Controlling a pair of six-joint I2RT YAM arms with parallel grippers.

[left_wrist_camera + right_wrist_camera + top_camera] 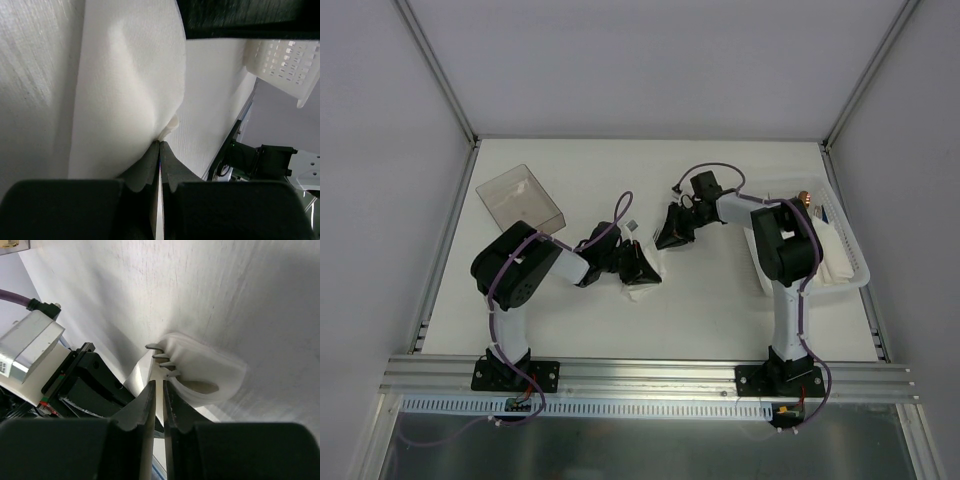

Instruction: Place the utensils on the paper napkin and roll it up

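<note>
- The paper napkin [638,291] lies on the desk [710,320] between the two arms, curled into a loose roll.
- In the right wrist view, four grey tines of a fork [162,360] stick out of the open end of the napkin [210,375]. The rest of the fork is wrapped inside the paper, and no other utensil shows.
- The left claw [642,268] sits right over the napkin. In the left wrist view the left claw [159,146] is clenched, with its tips meeting against the napkin's [130,85] rolled edge. I cannot tell whether any paper is nipped between them.
- The right claw [670,232] is just beyond the napkin, on the side away from the arm bases. In its own view the right claw [159,387] is parted by a thin slit with nothing in it, its tips just short of the tines.
- A white tray [857,262] stands well to the right of the napkin, with small gold pieces [807,197] at its far end.
- A clear box [520,200] sits to the far left of the napkin.
</note>
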